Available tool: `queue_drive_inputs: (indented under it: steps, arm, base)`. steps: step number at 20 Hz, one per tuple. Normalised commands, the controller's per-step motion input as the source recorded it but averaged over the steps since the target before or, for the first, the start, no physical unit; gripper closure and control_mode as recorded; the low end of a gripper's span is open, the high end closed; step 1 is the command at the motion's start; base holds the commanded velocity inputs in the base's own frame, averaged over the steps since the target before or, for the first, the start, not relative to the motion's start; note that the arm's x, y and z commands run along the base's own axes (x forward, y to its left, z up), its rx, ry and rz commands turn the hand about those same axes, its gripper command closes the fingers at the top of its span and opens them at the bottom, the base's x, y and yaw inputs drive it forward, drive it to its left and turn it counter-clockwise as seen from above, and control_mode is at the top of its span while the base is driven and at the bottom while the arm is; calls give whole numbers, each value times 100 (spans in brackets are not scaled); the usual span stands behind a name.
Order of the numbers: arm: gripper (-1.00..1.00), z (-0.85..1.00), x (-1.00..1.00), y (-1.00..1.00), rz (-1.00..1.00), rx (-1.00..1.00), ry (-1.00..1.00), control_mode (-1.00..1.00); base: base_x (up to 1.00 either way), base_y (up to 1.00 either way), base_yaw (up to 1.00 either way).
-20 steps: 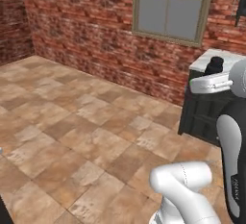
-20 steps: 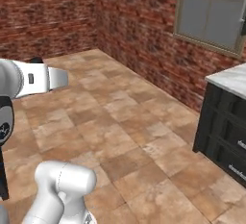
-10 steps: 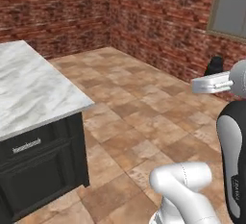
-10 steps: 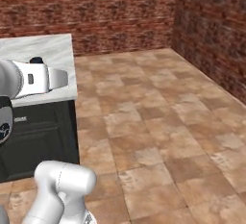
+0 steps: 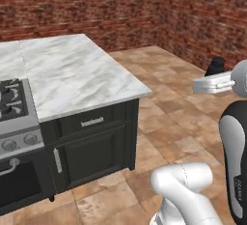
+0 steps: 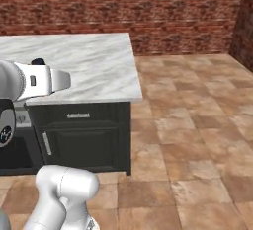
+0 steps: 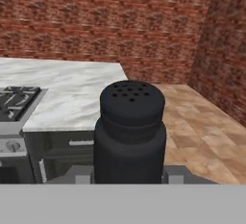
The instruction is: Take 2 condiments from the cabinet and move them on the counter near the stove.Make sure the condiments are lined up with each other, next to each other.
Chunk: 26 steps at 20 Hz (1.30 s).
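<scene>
A small black shaker bottle (image 7: 129, 131) with a perforated top, one of the condiments, stands upright close in the hand view, and my gripper (image 7: 129, 177) is shut on its lower body. From the left base view the shaker (image 5: 216, 64) pokes up above the gripper (image 5: 212, 76) at the right, out over the floor and apart from the counter (image 5: 72, 74). The marble counter (image 7: 72, 95) lies ahead, with the stove (image 7: 14, 100) at its left end. From the right base view the shaker's top (image 6: 38, 61) peeks over the white hand. The cabinet is in view under the counter.
Dark drawer fronts (image 5: 91, 122) with metal handles sit under the counter. The stove's black grates and knobs (image 5: 12, 101) are at the far left. Brick walls (image 6: 148, 7) close the room behind. Brown tiled floor (image 6: 197, 140) spreads open to the right of the counter.
The whole picture has swung round with the base: the window wall left the views, and the counter and stove came in. My gripper keeps its hold on the black shaker.
</scene>
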Motion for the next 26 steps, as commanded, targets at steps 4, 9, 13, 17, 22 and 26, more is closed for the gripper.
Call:
queue_drive_inputs:
  steps: [4,9,13,17,22,26]
  arm:
    - [100,0,0,0,0,0,0,100]
    - [100,0,0,0,0,0,0,100]
    - [100,0,0,0,0,0,0,100]
    - [100,0,0,0,0,0,0,100]
    - [100,0,0,0,0,0,0,100]
    - [100,0,0,0,0,0,0,100]
  base:
    - [0,81,27]
    - [7,73,20]
    - [16,66,16]
    - [37,53,10]
    - [40,50,7]
    - [44,55,7]
